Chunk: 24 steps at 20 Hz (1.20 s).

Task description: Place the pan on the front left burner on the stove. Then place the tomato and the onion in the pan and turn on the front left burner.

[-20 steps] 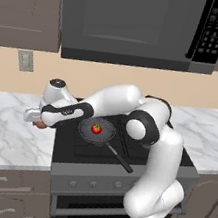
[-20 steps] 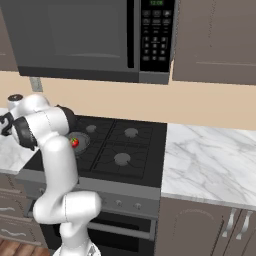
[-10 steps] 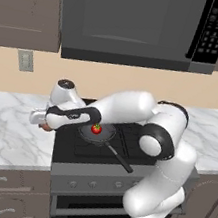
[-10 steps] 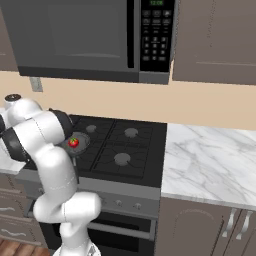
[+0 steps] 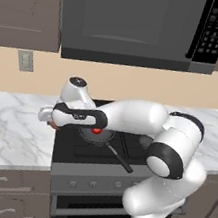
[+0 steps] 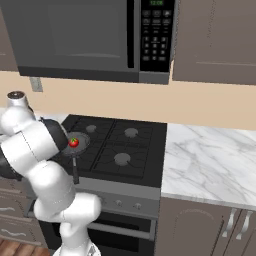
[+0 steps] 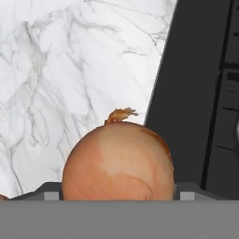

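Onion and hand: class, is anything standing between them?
Nothing visible does. In the hand view the onion sits right at the hand, held between its fingertips, above the marble counter beside the stove.

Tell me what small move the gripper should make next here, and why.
Probably carry the onion right, toward the pan. In the hand view it sits right at the gripper, held between the finger tips, above the marble counter beside the stove. The jaws look closed and already gripping. The tomato already lies in the pan, so the onion is what remains to move.
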Motion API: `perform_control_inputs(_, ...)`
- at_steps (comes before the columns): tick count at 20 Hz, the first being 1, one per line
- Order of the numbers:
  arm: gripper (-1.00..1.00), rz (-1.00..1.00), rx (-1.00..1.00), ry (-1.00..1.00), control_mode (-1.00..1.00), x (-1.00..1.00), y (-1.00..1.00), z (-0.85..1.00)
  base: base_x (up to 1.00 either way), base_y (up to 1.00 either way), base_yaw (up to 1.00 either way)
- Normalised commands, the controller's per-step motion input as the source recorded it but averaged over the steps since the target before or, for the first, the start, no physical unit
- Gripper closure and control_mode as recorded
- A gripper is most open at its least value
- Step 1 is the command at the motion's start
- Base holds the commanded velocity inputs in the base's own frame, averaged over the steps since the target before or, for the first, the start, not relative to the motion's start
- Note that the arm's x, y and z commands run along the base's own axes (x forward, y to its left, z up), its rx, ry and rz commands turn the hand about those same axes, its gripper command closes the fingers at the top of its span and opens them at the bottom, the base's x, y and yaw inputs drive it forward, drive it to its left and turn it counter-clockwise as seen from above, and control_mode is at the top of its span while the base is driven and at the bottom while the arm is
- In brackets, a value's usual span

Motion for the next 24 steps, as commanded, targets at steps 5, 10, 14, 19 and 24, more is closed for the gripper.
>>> perform_control_inputs(5, 1.0, -0.03, 0.0, 0.0, -1.0, 0.0, -0.33, 0.22, 0.0, 0.0, 0.0)
perform_control_inputs(10, 1.0, -0.01, 0.0, 0.0, -1.0, 0.0, -0.38, 0.04, 0.0, 0.0, 0.0)
perform_control_inputs(14, 1.0, 0.0, 0.0, 0.0, -1.0, 0.0, -0.42, 0.0, 0.0, 0.0, 0.0)
perform_control_inputs(19, 1.0, 0.0, 0.0, 0.0, -1.0, 0.0, -0.45, 0.01, 0.0, 0.0, 0.0)
perform_control_inputs(24, 1.0, 0.0, 0.0, 0.0, -1.0, 0.0, -0.48, 0.14, 0.0, 0.0, 0.0)
